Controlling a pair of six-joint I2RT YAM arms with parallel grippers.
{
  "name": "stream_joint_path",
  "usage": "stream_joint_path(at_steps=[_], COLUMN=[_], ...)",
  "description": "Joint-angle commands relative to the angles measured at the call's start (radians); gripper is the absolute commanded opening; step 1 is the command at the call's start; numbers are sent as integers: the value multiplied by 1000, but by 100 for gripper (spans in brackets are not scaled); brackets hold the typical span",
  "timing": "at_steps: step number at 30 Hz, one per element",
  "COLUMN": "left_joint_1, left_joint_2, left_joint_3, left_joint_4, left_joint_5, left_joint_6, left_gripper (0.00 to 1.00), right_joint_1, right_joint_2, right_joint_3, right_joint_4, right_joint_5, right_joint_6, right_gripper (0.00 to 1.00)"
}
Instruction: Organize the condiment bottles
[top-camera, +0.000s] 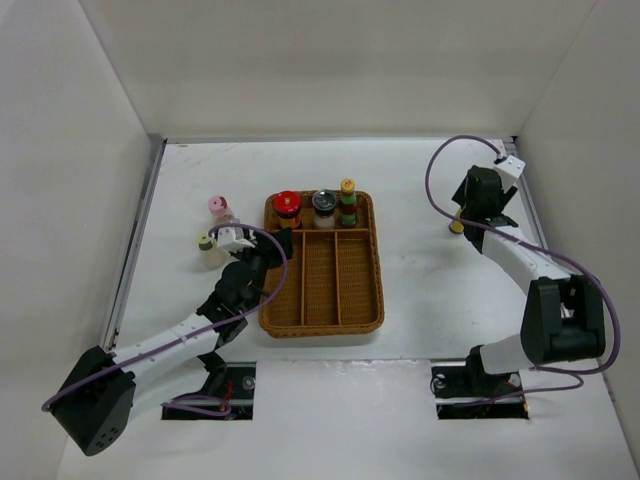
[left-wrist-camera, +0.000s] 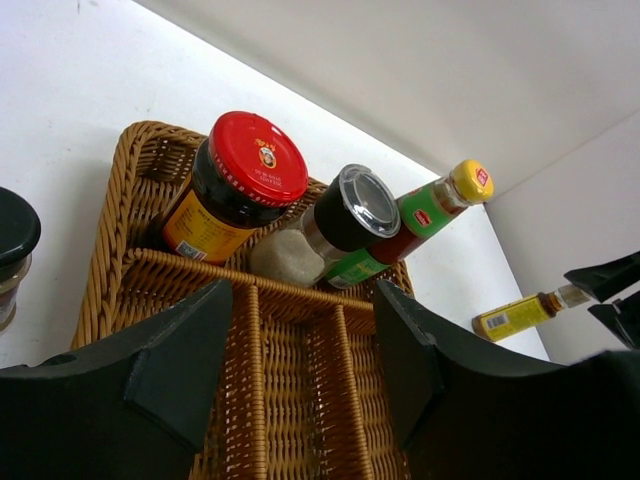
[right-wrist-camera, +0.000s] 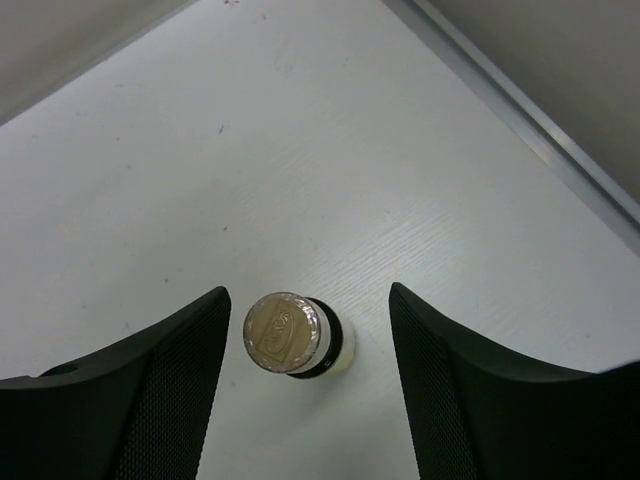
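Three bottles stand in the back compartment of the wicker tray (top-camera: 320, 300): a red-lidded dark jar (top-camera: 287, 205) (left-wrist-camera: 248, 170), a silver-lidded jar (top-camera: 324, 205) (left-wrist-camera: 352, 208) and a tall yellow-capped bottle (top-camera: 347, 200) (left-wrist-camera: 440, 200). A pink-lidded jar (top-camera: 217, 206) and a pale-green-lidded jar (top-camera: 206, 241) stand on the table left of the tray. My left gripper (top-camera: 258, 250) (left-wrist-camera: 305, 320) is open and empty over the tray's left front compartments. My right gripper (top-camera: 466, 212) (right-wrist-camera: 307, 300) is open above a small gold-capped bottle (top-camera: 456, 227) (right-wrist-camera: 288, 335), which stands between the fingers, nearer the left one.
The tray's three long front compartments (left-wrist-camera: 300, 400) hold nothing. A dark-looking lid (left-wrist-camera: 10, 235) shows at the left edge of the left wrist view. White walls enclose the table on three sides; a metal rail (right-wrist-camera: 520, 110) runs along the right edge.
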Motion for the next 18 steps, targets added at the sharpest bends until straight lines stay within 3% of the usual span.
stream_joint_path(at_steps=[1, 18], left_joint_1=[9, 12], left_joint_2=[5, 1], left_joint_3=[-3, -5], left_joint_4=[60, 60], left_joint_5=[-4, -4], left_joint_6=[-14, -13], left_gripper=[57, 57], right_joint_1=[-6, -4], right_joint_2=[14, 43], right_joint_3=[59, 82], right_joint_4=[18, 23], right_joint_5=[-47, -35], right_joint_6=[17, 14], right_gripper=[69, 28])
